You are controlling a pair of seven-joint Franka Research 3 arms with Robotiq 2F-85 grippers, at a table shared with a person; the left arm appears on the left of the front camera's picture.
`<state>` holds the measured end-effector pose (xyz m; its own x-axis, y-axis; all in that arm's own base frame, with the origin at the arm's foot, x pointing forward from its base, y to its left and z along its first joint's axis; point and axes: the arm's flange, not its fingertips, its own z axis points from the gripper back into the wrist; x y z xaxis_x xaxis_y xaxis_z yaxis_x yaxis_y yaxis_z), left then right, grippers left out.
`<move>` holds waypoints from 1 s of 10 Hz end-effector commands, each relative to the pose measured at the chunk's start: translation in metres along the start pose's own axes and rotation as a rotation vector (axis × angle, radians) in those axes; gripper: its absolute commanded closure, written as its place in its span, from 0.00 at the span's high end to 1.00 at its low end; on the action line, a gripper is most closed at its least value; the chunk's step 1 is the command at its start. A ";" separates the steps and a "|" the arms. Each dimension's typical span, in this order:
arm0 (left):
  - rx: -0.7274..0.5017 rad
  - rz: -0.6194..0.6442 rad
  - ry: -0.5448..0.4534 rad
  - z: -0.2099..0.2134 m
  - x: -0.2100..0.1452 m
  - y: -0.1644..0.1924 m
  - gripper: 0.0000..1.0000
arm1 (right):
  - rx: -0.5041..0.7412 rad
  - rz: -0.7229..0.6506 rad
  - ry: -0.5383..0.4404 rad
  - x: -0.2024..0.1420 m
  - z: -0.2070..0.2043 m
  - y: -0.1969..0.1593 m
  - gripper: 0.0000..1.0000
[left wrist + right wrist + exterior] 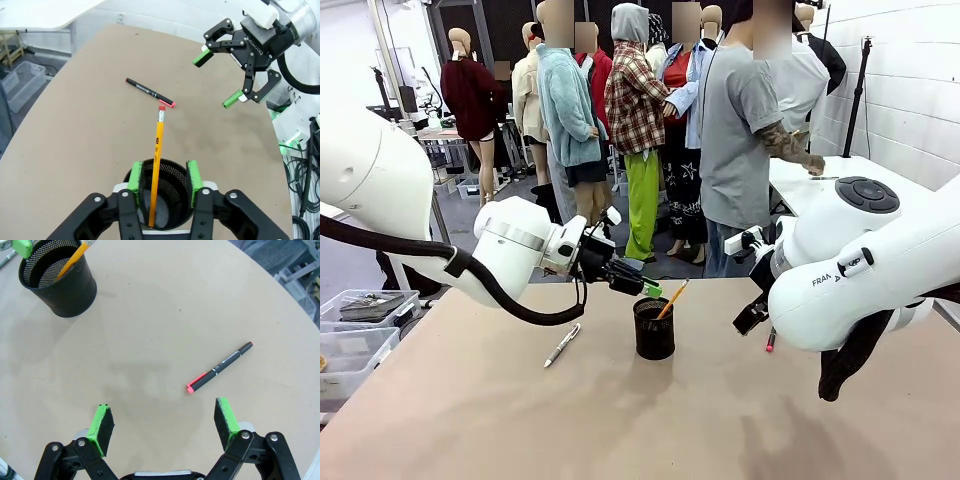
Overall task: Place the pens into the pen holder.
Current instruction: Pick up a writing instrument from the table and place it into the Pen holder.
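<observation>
The black mesh pen holder [653,330] stands mid-table with the yellow pencil [672,298] leaning inside it. My left gripper [645,288] hovers just above the cup's rim. In the left wrist view it [164,177] is open, its pads either side of the pencil [157,150] over the holder [172,200]. The white-silver pen [562,345] lies left of the cup. The dark pen with a pink tip [220,366] lies on the table ahead of my open right gripper [165,420], which holds nothing. From the front, the right arm partly hides this pen [771,341].
Clear plastic bins [360,335] sit off the table's left edge. A person [750,130] stands beyond the far edge, turned toward a white table [820,185] at the back right. The right arm's bulky body [880,270] hangs over the table's right side.
</observation>
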<state>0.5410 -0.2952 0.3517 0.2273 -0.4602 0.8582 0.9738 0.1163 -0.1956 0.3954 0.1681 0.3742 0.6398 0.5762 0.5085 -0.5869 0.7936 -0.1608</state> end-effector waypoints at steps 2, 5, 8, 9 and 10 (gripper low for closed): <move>0.145 0.035 0.046 0.037 0.011 -0.022 0.53 | 0.001 -0.001 0.001 -0.001 0.000 0.000 1.00; 0.313 0.018 0.219 0.092 0.036 -0.058 0.53 | 0.001 -0.001 0.001 -0.001 0.000 0.000 1.00; 0.511 0.217 0.513 0.121 0.049 -0.064 0.53 | 0.001 -0.001 0.001 -0.001 0.000 0.000 1.00; 0.541 0.249 0.595 0.123 0.049 -0.066 0.53 | 0.001 -0.001 0.001 -0.001 0.000 0.000 1.00; 0.552 0.300 0.672 0.123 0.048 -0.061 0.53 | 0.001 -0.001 0.001 -0.001 0.000 0.000 1.00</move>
<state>0.4834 -0.1898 0.4249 0.5168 -0.7306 0.4462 0.7859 0.6116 0.0912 0.3955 0.1680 0.3742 0.6400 0.5760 0.5086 -0.5866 0.7938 -0.1607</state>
